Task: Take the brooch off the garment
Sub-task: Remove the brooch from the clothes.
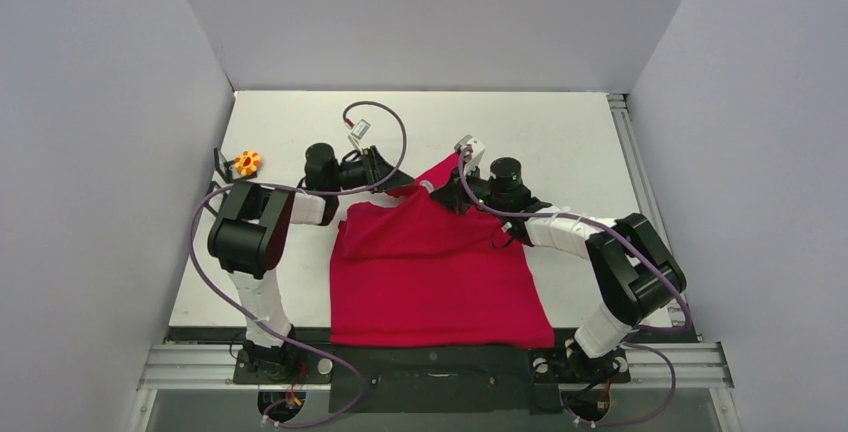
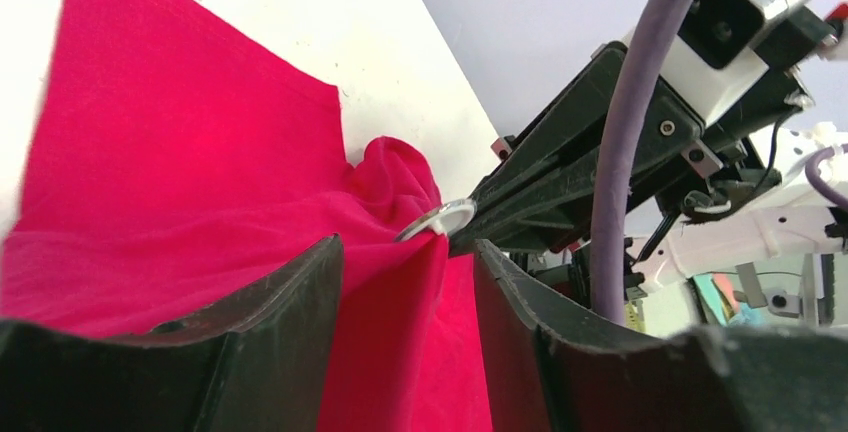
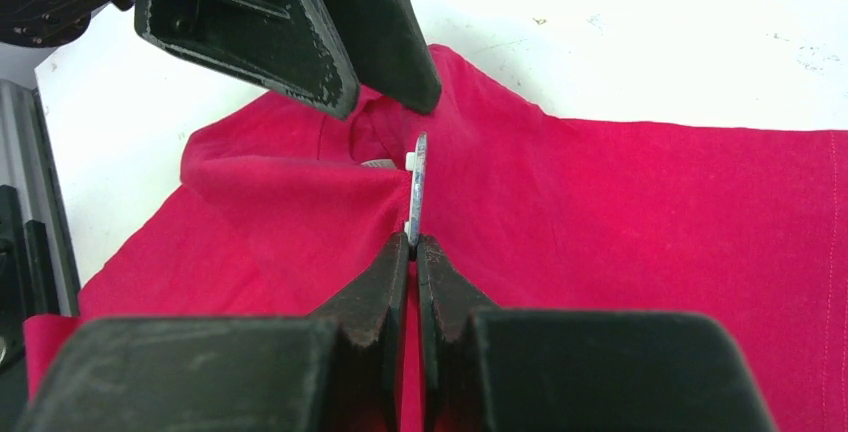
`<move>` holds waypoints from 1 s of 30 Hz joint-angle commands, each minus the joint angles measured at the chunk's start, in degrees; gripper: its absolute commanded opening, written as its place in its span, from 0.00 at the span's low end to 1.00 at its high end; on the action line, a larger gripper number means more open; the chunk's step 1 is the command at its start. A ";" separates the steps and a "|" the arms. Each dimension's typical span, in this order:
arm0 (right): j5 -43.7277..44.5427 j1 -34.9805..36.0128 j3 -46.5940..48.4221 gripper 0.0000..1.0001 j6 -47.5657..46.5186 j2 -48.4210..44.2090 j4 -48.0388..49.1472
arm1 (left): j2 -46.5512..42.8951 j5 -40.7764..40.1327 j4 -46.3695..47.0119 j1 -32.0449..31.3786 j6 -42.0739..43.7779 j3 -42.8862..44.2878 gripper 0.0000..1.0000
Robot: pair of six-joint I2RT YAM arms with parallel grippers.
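Observation:
The red T-shirt (image 1: 430, 272) lies on the white table, its far edge pulled up into a peak between the two grippers. A thin silver disc with a white stub, the brooch (image 3: 417, 187), stands edge-on in the bunched fabric; it also shows in the left wrist view (image 2: 440, 220). My right gripper (image 3: 413, 242) is shut on the disc's edge and lifts the cloth (image 3: 620, 212) with it. My left gripper (image 2: 408, 252) is open, its fingers apart on either side of a fold of the shirt (image 2: 180, 182), just below the disc. In the top view the left gripper (image 1: 405, 184) and the right gripper (image 1: 440, 184) nearly meet.
A small orange flower-shaped piece (image 1: 247, 162) lies at the table's far left beside the left arm. A purple cable with a small connector (image 1: 358, 130) loops over the table behind the left arm. Grey walls enclose the table on three sides.

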 commanded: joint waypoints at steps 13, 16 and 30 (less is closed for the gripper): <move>-15.93 -1.69 11.09 0.00 -16.02 -2.65 -30.84 | -12.82 10.07 -59.88 2.10 78.86 14.87 0.51; -17.31 -1.87 13.96 0.00 -21.70 -2.71 -38.29 | -14.07 9.85 -76.65 1.57 101.93 17.70 0.52; -15.12 -0.06 20.19 0.00 -33.89 -1.93 -52.76 | -19.10 7.05 -85.08 -5.36 129.76 14.44 0.39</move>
